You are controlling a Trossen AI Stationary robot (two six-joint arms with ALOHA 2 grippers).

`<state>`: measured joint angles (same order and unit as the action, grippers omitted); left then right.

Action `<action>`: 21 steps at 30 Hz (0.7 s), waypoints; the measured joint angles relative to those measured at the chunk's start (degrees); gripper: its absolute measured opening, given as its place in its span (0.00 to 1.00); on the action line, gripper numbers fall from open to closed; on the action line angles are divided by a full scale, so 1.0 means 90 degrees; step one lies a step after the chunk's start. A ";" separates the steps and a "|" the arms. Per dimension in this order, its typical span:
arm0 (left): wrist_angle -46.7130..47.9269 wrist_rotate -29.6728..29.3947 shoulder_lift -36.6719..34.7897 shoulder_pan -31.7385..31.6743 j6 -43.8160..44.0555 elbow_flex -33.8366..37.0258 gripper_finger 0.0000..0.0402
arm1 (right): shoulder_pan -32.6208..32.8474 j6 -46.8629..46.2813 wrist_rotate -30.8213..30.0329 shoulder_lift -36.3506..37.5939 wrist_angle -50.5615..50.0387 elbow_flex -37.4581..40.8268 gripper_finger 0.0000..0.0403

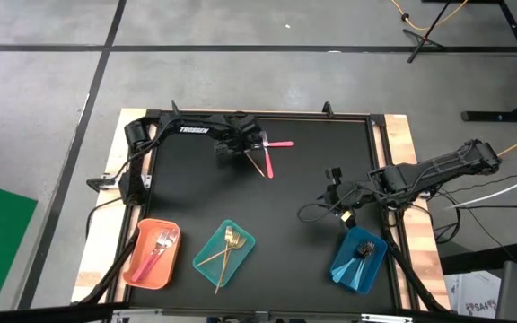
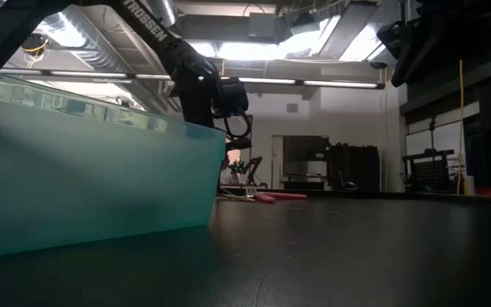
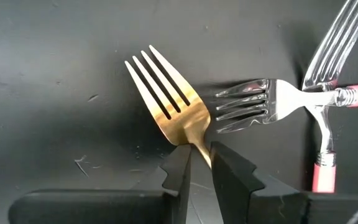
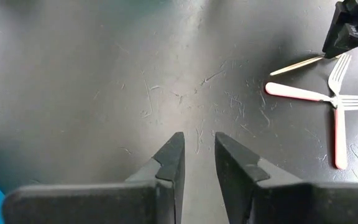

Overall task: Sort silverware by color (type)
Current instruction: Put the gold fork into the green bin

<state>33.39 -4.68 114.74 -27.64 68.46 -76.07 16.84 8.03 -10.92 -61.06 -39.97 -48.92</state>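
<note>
At the far middle of the table my left gripper [image 1: 243,146] is open around a gold fork [image 3: 166,93]. Two pink-handled forks [image 1: 275,154] with silver heads lie crossed on the black tabletop just right of it; one head [image 3: 244,106] lies next to the gold fork's head. An orange tray [image 1: 151,254] holds pink-handled silverware, a teal tray [image 1: 224,249] holds gold pieces, and a blue tray [image 1: 359,260] holds light-blue-handled pieces. My right gripper [image 1: 335,186] hangs open above the table's right half with nothing between its fingers [image 4: 169,158]. My left gripper has the gold fork's neck [image 3: 197,144], just behind the head, between its two open fingers. They come steeply from above. The tines point away from the gripper, and the handle [image 4: 294,64] sticks out on the other side. Whether the fork is clear of the table I cannot tell.
The three trays stand in a row along the near edge; in the low view the teal tray's wall [image 2: 83,170] fills the left foreground. Bare black tabletop [image 1: 303,224] lies between the forks and the trays. Cables hang around my right arm [image 1: 420,175].
</note>
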 joint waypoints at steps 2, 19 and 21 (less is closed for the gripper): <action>-0.0050 0.0014 0.0000 0.0000 0.0040 0.0000 0.14 | 0.0000 0.0000 0.0000 0.0000 0.0000 0.0000 0.19; -0.0075 0.0230 0.0019 -0.0001 0.0332 0.0012 0.14 | 0.0001 -0.0001 0.0001 0.0000 -0.0002 0.0001 0.19; 0.0038 0.0228 0.0019 0.0000 0.0282 0.0012 0.14 | 0.0001 -0.0001 0.0000 0.0000 -0.0002 0.0001 0.19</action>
<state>33.73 -2.63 114.91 -27.64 71.00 -75.96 16.85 8.03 -10.92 -61.06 -39.99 -48.92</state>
